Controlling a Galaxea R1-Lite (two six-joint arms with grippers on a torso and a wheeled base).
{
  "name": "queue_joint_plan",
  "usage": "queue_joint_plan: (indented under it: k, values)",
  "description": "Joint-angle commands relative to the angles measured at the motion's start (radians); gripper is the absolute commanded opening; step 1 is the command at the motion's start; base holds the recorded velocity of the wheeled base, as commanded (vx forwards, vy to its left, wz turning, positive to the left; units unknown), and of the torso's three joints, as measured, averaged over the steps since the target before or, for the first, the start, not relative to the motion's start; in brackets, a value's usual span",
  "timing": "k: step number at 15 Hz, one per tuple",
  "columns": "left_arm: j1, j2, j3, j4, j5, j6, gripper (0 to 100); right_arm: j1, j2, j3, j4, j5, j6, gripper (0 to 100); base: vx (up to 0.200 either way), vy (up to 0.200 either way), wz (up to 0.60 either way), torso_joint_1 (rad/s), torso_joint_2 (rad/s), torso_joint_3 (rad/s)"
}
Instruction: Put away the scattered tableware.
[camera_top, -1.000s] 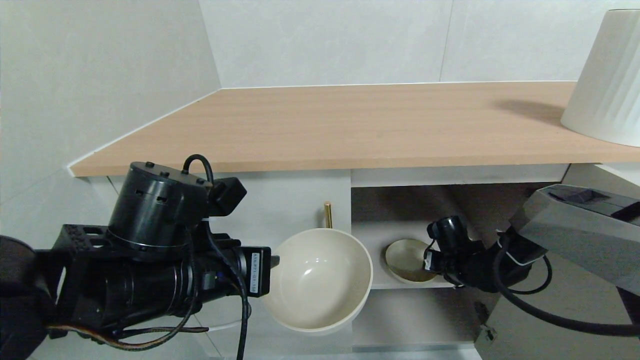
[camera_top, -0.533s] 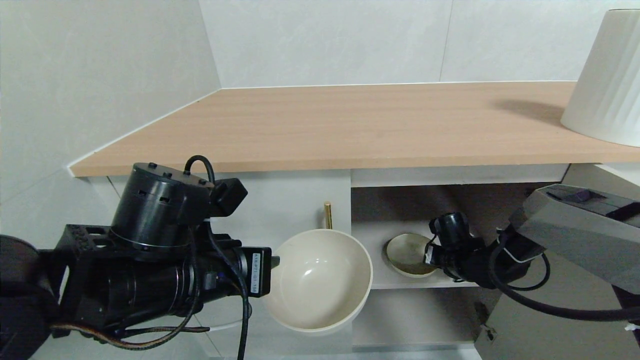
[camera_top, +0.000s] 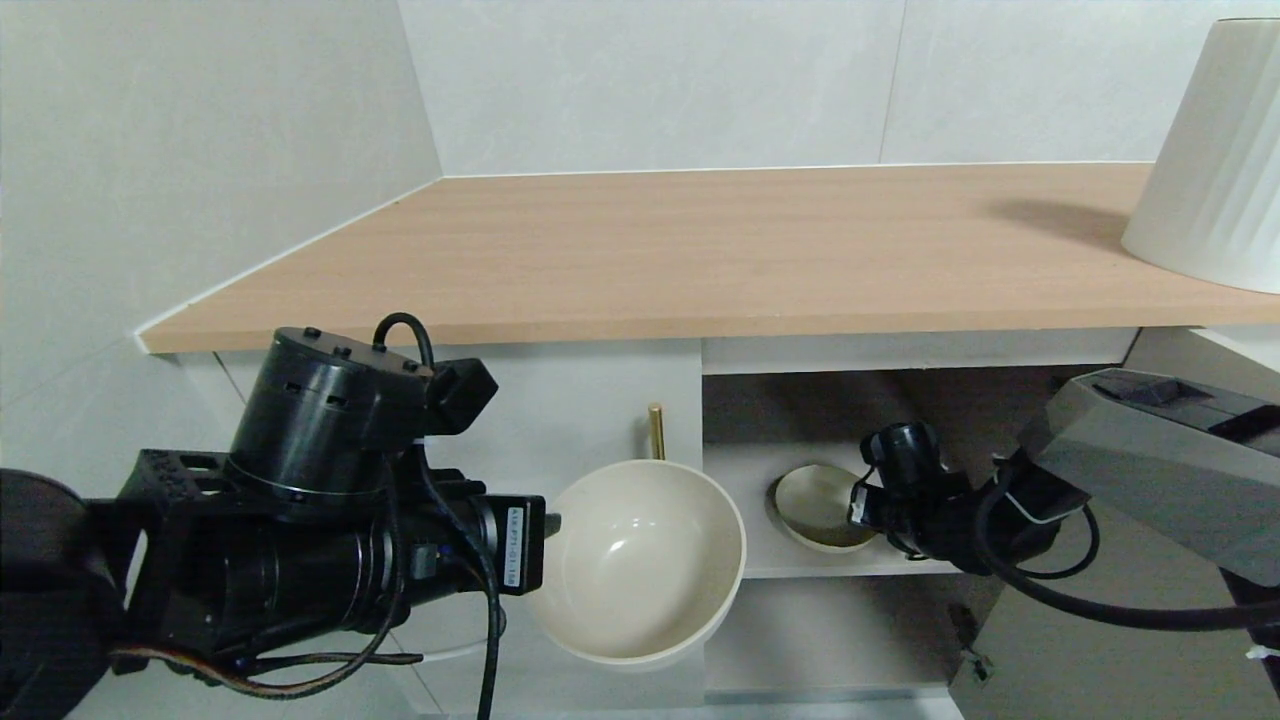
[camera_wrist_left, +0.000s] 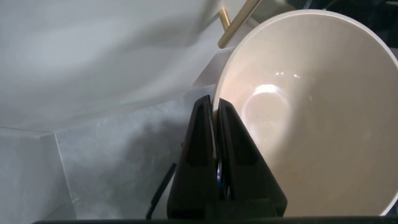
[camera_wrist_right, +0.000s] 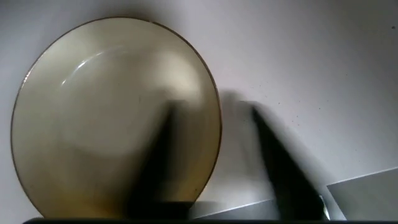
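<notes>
A cream bowl (camera_top: 640, 560) hangs in front of the closed cabinet door, below the counter edge. My left gripper (camera_top: 545, 525) is shut on its rim; in the left wrist view the fingers (camera_wrist_left: 202, 143) pinch the wall of the bowl (camera_wrist_left: 305, 106). A small beige plate (camera_top: 815, 500) lies on the shelf inside the open cabinet. My right gripper (camera_top: 860, 510) is just to the right of it, inside the opening. In the right wrist view the right gripper (camera_wrist_right: 211, 109) is open, its blurred fingers straddling the edge of the plate (camera_wrist_right: 106, 112).
A wooden counter (camera_top: 700, 250) runs above the cabinet, with a white ribbed lampshade (camera_top: 1210, 160) at its right end. A brass handle (camera_top: 656, 430) sticks out beside the opening, just above the bowl. The white shelf (camera_top: 745, 470) has bare room left of the plate.
The plate now sits a little deeper on the shelf and lies flatter. My right arm has shifted slightly with it. The left arm and bowl have barely moved.
</notes>
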Motion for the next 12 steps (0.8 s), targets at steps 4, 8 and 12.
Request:
queue_joint_plan:
  k: [4, 8, 12]
  values:
    - [-0.014, 0.019, 0.011, -0.004, 0.005, -0.001, 0, 0.031, -0.098, 0.095, 0.002, 0.016, -0.009, 100, 0.000, 0.000, 0.00, 0.000, 0.00, 0.000]
    - [-0.057, 0.021, 0.043, -0.004, 0.008, 0.016, 0, 0.135, -0.366, 0.331, 0.008, 0.255, -0.128, 100, 0.000, 0.000, 0.00, 0.000, 0.00, 0.000]
    - [-0.088, 0.048, 0.101, -0.002, 0.008, 0.060, 0, 0.229, -0.630, 0.465, 0.131, 0.378, -0.260, 100, 0.000, 0.000, 0.00, 0.000, 0.00, 0.000]
